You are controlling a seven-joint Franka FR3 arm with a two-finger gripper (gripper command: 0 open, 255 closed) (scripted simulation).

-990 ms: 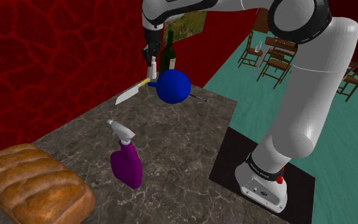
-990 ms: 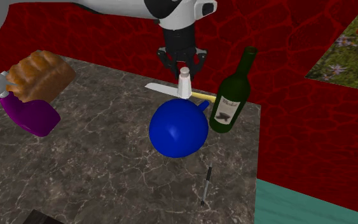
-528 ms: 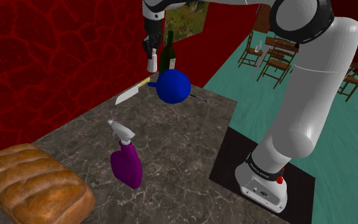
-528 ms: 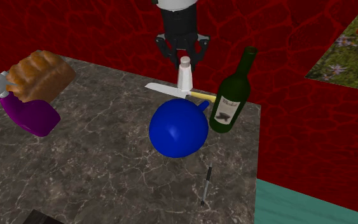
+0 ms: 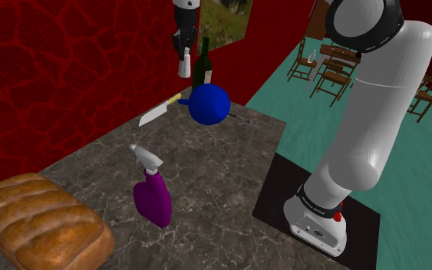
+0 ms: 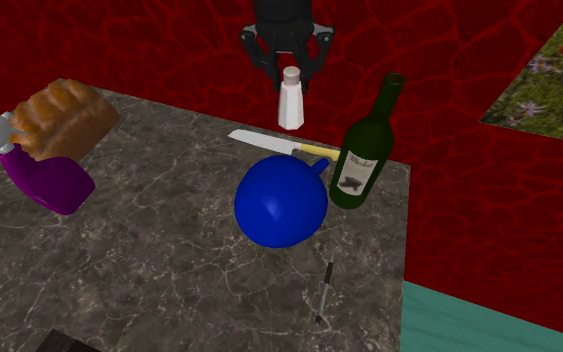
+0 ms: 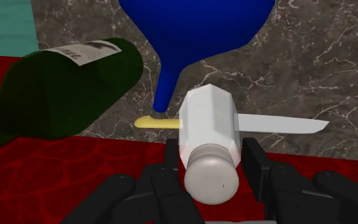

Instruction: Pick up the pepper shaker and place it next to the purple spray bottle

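Observation:
The white pepper shaker (image 6: 290,100) (image 5: 184,66) (image 7: 209,140) hangs upright in the air, clasped at its top by my black gripper (image 6: 289,72) (image 5: 183,52) (image 7: 210,159). It is well above the dark marble counter (image 5: 206,165), over the knife (image 6: 269,142) near the far edge. The purple spray bottle (image 5: 153,190) (image 6: 41,172) with a grey trigger head stands toward the near middle of the counter in the shoulder view, far from the shaker.
A blue round jug (image 5: 209,103) (image 6: 281,200) and a dark green wine bottle (image 6: 364,155) (image 5: 203,65) stand just beside the shaker. A bread loaf (image 5: 37,222) lies near the spray bottle. A thin dark utensil (image 6: 324,290) lies by the counter edge. Red walls (image 5: 53,69) back the counter.
The gripper has risen with the pepper shaker in it, lifting it from just above the knife to well above the counter. Nothing else moved.

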